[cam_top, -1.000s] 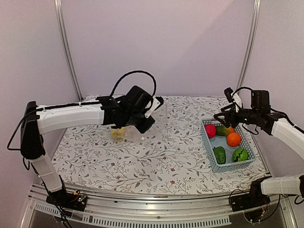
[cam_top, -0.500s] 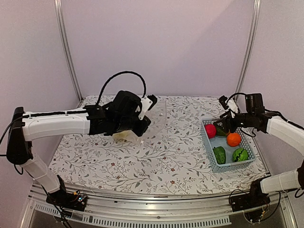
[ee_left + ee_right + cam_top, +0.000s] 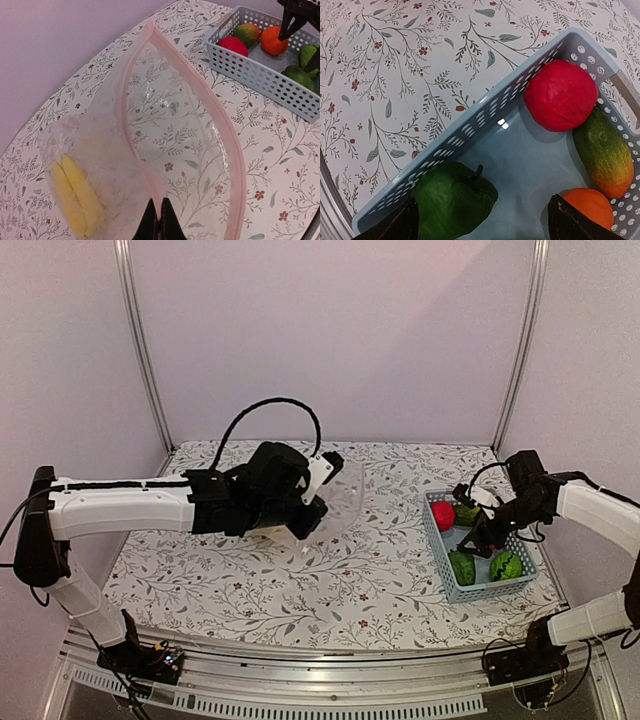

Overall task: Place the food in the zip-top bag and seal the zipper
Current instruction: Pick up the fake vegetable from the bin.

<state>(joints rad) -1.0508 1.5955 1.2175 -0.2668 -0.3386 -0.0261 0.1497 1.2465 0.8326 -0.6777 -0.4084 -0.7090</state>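
My left gripper (image 3: 160, 220) is shut on the pale pink zipper (image 3: 200, 95) of the clear zip-top bag (image 3: 170, 125), holding its mouth open above the table. Yellow bananas (image 3: 75, 197) lie inside the bag. My right gripper (image 3: 482, 225) stands open low over the light blue basket (image 3: 485, 117). The dark green piece (image 3: 452, 202) lies between its fingers, with the orange (image 3: 590, 207) by the right fingertip. The red apple (image 3: 561, 95) and the mango (image 3: 605, 152) lie further back. In the top view the striped green ball (image 3: 506, 565) sits at the basket's near right, and the right gripper (image 3: 482, 540) hides the orange.
The basket (image 3: 495, 590) stands at the right side of the flower-patterned tablecloth (image 3: 350, 580). The left arm (image 3: 130, 508) reaches across the left half of the table, with the bag (image 3: 342, 495) near the middle. Metal posts rise at the back corners.
My right gripper has come down into the basket over the fruit and opened wider. My left arm has shifted slightly to the right with the bag.
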